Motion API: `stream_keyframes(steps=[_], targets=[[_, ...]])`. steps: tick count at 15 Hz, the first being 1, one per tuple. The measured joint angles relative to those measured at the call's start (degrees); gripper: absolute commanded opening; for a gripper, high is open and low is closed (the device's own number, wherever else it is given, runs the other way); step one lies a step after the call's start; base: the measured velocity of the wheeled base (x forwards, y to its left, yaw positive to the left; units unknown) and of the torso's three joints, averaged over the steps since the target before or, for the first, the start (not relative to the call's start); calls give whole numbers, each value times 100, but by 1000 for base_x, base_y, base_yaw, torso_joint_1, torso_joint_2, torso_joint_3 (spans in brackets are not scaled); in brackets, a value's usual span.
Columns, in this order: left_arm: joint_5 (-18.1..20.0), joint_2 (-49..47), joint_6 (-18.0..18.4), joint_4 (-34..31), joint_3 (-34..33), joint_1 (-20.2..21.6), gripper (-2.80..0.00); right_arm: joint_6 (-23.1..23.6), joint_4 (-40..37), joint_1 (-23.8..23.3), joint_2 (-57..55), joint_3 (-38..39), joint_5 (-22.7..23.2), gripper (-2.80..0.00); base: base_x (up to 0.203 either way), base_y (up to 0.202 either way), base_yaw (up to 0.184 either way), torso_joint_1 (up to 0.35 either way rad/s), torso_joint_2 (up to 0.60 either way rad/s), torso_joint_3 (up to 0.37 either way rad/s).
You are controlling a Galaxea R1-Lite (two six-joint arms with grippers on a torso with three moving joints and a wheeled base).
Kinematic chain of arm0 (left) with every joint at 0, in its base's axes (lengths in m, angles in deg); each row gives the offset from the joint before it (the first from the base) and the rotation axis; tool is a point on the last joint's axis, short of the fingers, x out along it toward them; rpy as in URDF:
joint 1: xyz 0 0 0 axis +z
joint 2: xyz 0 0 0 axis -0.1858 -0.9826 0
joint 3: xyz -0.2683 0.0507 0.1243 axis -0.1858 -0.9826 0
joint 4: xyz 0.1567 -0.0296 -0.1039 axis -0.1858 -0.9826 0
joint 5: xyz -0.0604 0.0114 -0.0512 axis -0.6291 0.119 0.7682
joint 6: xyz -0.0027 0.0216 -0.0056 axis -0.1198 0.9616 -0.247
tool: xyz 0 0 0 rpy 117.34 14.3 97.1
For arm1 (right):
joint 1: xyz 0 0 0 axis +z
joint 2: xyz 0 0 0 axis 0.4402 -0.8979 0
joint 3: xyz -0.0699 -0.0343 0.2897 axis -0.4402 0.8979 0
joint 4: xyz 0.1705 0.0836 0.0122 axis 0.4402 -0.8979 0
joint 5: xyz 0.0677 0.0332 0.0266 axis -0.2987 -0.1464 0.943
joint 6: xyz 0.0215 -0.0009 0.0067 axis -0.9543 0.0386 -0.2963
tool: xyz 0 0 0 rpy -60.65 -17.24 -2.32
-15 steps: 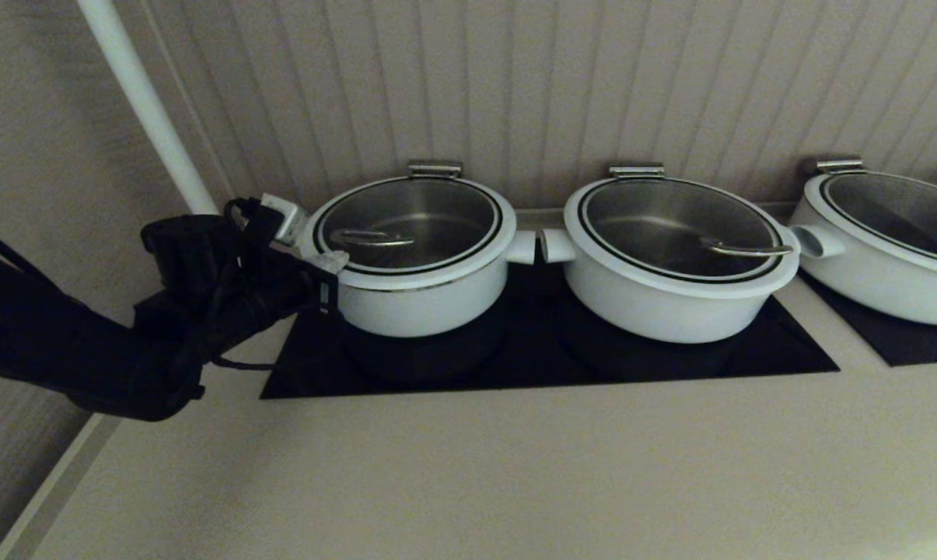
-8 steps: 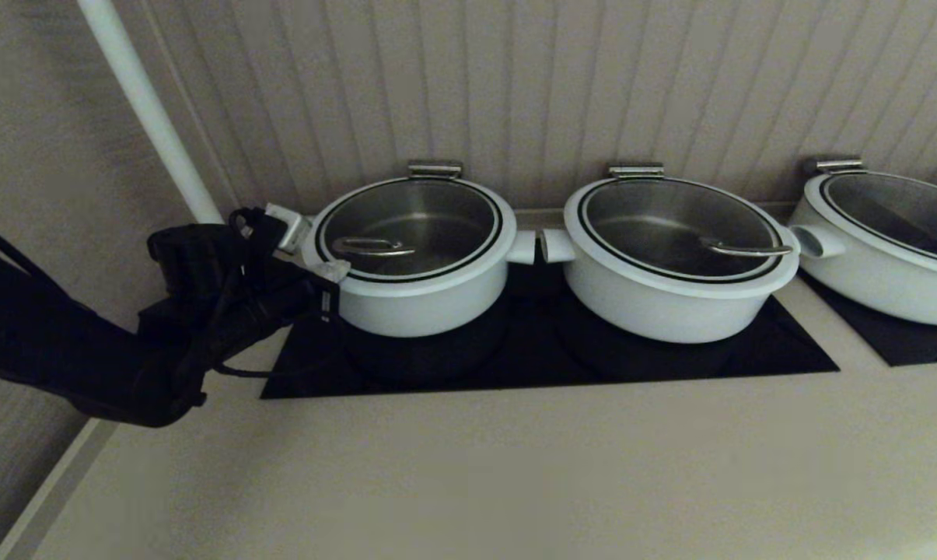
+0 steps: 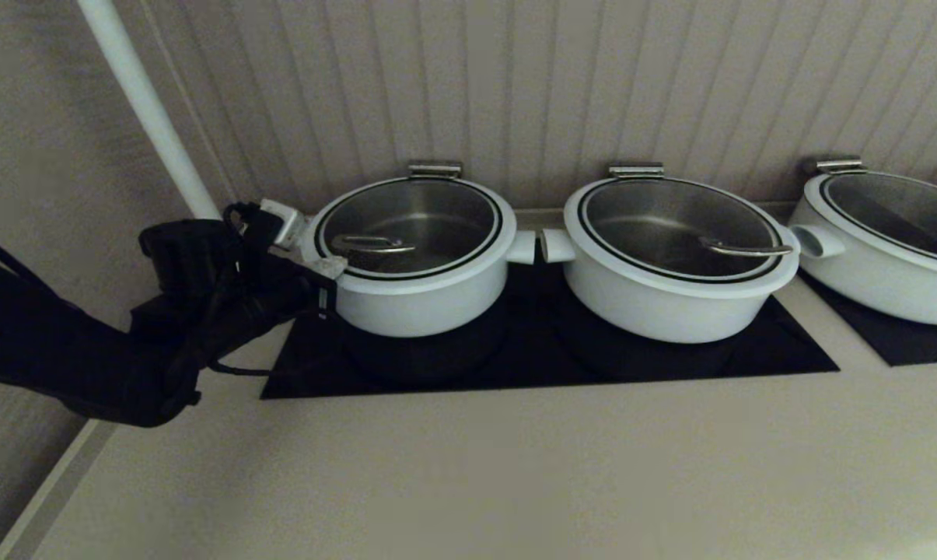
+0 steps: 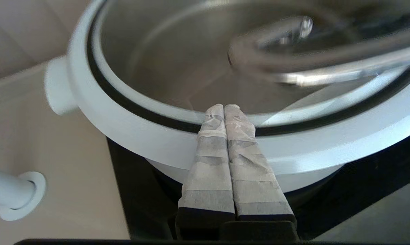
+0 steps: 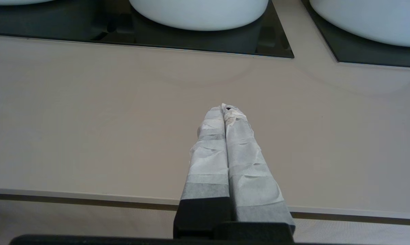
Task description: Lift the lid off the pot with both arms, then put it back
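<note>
L gripper (image 4: 224, 106) is pinched closed, tips on the lid (image 3: 408, 225) rim, w/ the pot (image 3: 414, 292) just below. R gripper (image 5: 225, 107) closed too, over the counter (image 5: 89, 119).

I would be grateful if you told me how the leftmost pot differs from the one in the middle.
The pot is about as deep as the middle pot and much the same shape. The left gripper, shut, reaches the pot's lid; nothing is at the middle pot. Both are white with glass lids.

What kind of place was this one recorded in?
Probably a buffet or catering counter: three lidded white pots in a row on black inset warming panels in a beige counter, against a ribbed wall.
</note>
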Motion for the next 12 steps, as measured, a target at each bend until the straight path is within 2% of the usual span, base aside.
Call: stream_keyframes(steps=[12], targets=[[-2,705,179,-5,-1021,110,-280,1,0,0,0,0,0,-280,0,0,0,0,0,0]])
